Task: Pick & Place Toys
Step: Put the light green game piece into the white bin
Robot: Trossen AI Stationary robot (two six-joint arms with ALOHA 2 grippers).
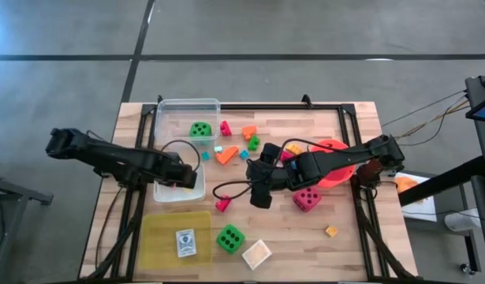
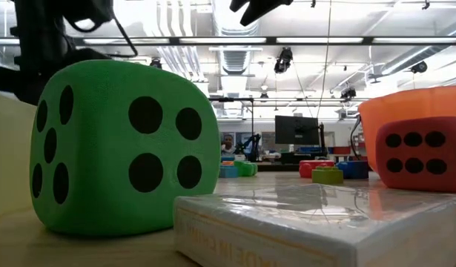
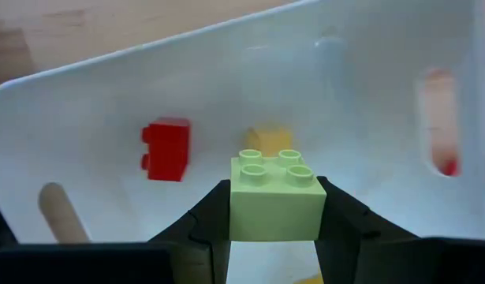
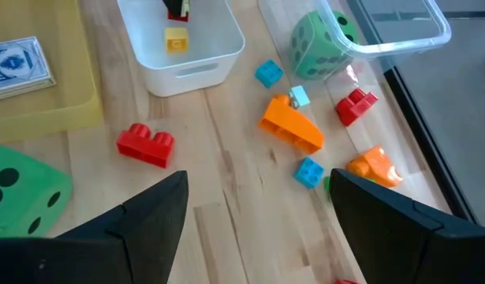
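Observation:
My left gripper (image 1: 187, 175) points down over the white tub (image 1: 173, 192) and is shut on a light green brick (image 3: 275, 197). A red brick (image 3: 167, 148) and a yellow one (image 3: 267, 140) lie on the tub's floor. My right gripper (image 4: 258, 229) hangs open above the middle of the table, touching nothing. Below and beyond it on the wood lie a red brick (image 4: 146, 145), an orange piece (image 4: 291, 126) and blue blocks (image 4: 309, 171). One green die (image 1: 199, 129) sits in the clear tub (image 1: 187, 106). Another green die (image 1: 230, 237) and a pink die (image 1: 307, 199) rest on the table. My left gripper pinches the light green brick by two opposite side walls (image 3: 236, 207), one dark finger (image 3: 207, 225) on each. The fingers come from above, pointing down into the white tub. The brick hangs clear of the tub's floor, its studded face in view.
An orange bucket (image 1: 333, 162) stands at the right, under my right arm. At the near left a yellow tray (image 1: 159, 237) holds a card deck (image 1: 186, 241). A pale flat block (image 1: 256, 253) and a small orange block (image 1: 330, 231) lie near the front edge.

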